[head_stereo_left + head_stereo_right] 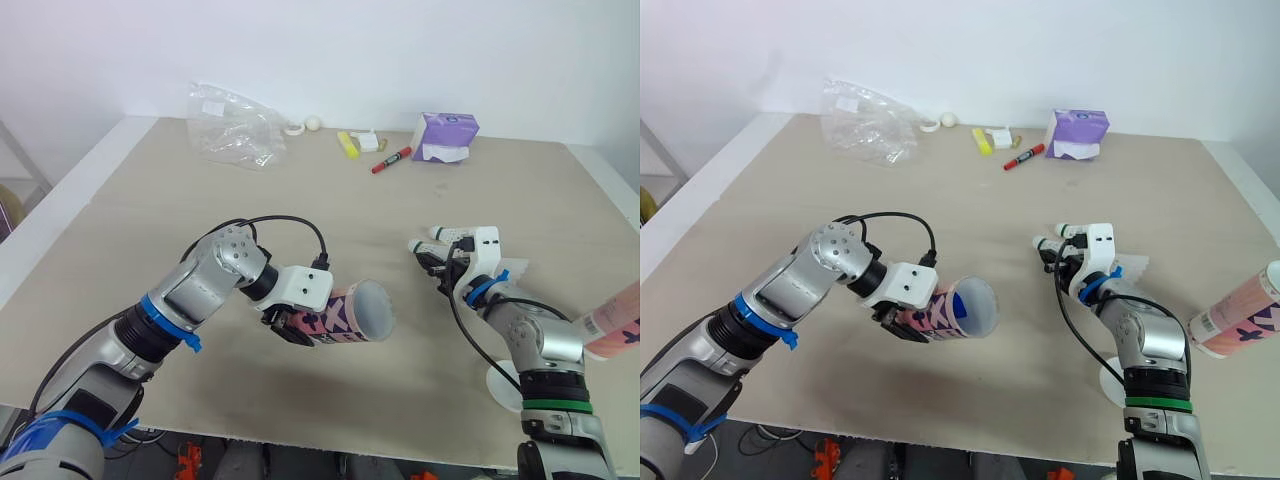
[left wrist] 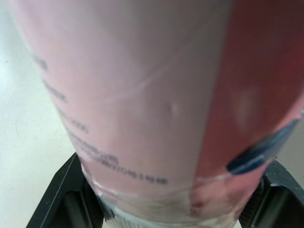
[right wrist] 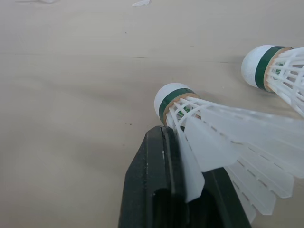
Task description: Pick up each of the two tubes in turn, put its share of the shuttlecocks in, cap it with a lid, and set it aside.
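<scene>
Clamps the tube point(image 1: 352, 314) sideways in left gripper point(image 1: 290, 328), pinches a shuttlecock point(image 3: 172, 98) by the feathers in right gripper point(image 3: 185, 156).

The left arm bends inward at the elbow, the left pincer point(image 1: 298, 326) clamped around a tube point(image 1: 352, 313) held level. The right forearm points forward, the right pincer point(image 3: 179, 156) nipping a shuttlecock point(image 3: 202, 124) by its feathers.

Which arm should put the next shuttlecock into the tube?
Right. The right claw grips a shuttlecock by its feathers; the left claw holds the tube, its open mouth turned toward the right arm.
</scene>
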`<state>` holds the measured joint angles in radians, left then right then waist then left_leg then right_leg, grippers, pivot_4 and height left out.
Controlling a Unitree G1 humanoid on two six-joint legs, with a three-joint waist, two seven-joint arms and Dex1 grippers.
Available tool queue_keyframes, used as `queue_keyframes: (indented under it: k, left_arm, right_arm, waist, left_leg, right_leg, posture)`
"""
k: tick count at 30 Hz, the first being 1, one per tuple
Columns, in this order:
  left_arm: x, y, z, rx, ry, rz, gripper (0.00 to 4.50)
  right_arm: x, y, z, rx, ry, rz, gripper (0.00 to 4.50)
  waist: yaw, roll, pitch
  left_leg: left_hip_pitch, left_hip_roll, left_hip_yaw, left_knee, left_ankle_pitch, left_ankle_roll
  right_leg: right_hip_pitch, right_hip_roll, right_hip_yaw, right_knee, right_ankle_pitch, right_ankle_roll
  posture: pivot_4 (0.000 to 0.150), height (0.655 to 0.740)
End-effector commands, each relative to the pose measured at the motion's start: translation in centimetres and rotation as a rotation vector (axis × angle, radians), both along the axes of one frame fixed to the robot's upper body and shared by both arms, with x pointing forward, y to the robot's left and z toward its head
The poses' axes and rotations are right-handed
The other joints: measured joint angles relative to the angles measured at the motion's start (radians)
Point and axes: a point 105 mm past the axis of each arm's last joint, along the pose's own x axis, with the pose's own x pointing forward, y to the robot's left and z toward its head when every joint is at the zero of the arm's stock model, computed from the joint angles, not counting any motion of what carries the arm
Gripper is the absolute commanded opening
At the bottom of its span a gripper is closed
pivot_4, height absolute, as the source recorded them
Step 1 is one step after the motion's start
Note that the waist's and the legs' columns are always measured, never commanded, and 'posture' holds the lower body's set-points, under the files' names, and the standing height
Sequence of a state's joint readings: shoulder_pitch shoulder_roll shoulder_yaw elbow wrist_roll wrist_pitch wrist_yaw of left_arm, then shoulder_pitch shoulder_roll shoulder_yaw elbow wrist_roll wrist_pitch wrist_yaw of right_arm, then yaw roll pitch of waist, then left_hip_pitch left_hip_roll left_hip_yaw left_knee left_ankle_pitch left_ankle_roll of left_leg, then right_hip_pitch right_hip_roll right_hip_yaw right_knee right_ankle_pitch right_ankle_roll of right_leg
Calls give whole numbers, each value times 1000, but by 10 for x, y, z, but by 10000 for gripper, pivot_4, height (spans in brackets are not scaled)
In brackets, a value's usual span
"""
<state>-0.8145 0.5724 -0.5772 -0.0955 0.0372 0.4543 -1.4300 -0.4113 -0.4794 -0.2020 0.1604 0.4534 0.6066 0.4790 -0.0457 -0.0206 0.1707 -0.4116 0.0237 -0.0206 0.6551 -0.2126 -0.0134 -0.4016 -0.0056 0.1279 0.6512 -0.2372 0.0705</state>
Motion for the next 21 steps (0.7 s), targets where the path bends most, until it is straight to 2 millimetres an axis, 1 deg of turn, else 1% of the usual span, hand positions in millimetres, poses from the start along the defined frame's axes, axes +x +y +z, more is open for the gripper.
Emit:
queue_keyframes:
  k: [1, 4, 5, 8, 10, 11, 12, 15, 17, 19, 21]
  left_arm:
    - [0, -1, -5, 4, -2, 9, 28383]
    - [2, -1, -5, 4, -1, 10, 28383]
    - [3, 0, -5, 6, -1, 13, 28383]
    - [5, 1, -6, 9, -1, 19, 28383]
    - [6, 1, -6, 9, 1, 20, 28383]
    - [6, 2, -6, 10, 6, 22, 28383]
    - [6, 2, -6, 12, 9, 23, 28383]
    - [7, 3, -8, 18, 17, 24, 28383]
    - [8, 4, -8, 19, 23, 27, 28383]
    - [10, 4, -9, 18, 38, 42, 28383]
    - [11, 3, -9, 14, 63, 58, 28383]
  right_arm:
    - [0, 4, 23, -27, -90, 38, 1344]
    - [-12, 19, 39, -78, -157, 135, 1344]
    - [-19, 25, 49, -91, -191, 172, 1344]
    - [-44, 38, 78, -194, -305, 308, 1344]
    - [-59, 41, 97, -262, -372, 384, 1344]
    - [-71, 42, 110, -332, -422, 453, 1344]
    - [-81, 41, 118, -399, -449, 509, 1344]
    - [-110, 35, 135, -636, -479, 695, 1344]
    - [-124, 34, 143, -735, -482, 787, 1344]
    - [-137, 43, 151, -812, -499, 883, 1344]
    - [-146, 51, 149, -844, -505, 958, 1344]
  waist:
    - [0, 0, 0]
    - [1, 0, 0]
    - [0, 0, 0]
    - [2, 2, 0]
    - [1, 2, 0]
    - [2, 2, 0]
    - [4, 3, 1]
    - [2, 3, 1]
    - [0, 3, 1]
    - [0, 3, 1]
    - [0, 3, 1]
  left_leg:
    - [0, 0, 0, 0, 0, 0]
    - [0, 0, 0, 0, 0, 0]
    - [0, 0, 0, 0, 0, 0]
    - [-2, -1, -1, 0, 0, 0]
    - [-2, -2, -1, 0, 0, 0]
    - [-2, -2, -1, 0, 0, 0]
    - [-3, -2, -1, 1, 0, 0]
    - [-4, -3, -1, 1, 0, 0]
    - [-4, -3, -1, 0, 0, 0]
    - [-3, -2, -1, 0, 0, 0]
    - [-1, -1, -1, 0, 0, 0]
  right_leg:
    - [0, 0, 0, 0, 0, 0]
    - [0, 0, 0, 0, 0, 0]
    - [0, 0, 0, 0, 0, 0]
    - [-1, 0, 0, 0, -1, 1]
    - [-1, -1, 1, -1, -1, 2]
    - [-1, -1, 1, -1, -1, 2]
    - [-1, -1, 1, -1, -1, 2]
    - [-1, -2, 1, -2, -2, 3]
    - [-1, -2, 1, -3, -2, 3]
    - [0, -2, 0, -2, -2, 2]
    - [1, -1, 0, -2, -2, 2]
  posture:
    - [1500, 7400]
    - [1500, 7400]
    - [1500, 7400]
    - [1500, 7400]
    - [1500, 7400]
    - [1500, 7400]
    - [1500, 7400]
    - [1500, 7400]
    - [1500, 7400]
    - [1500, 7400]
    - [1500, 7400]
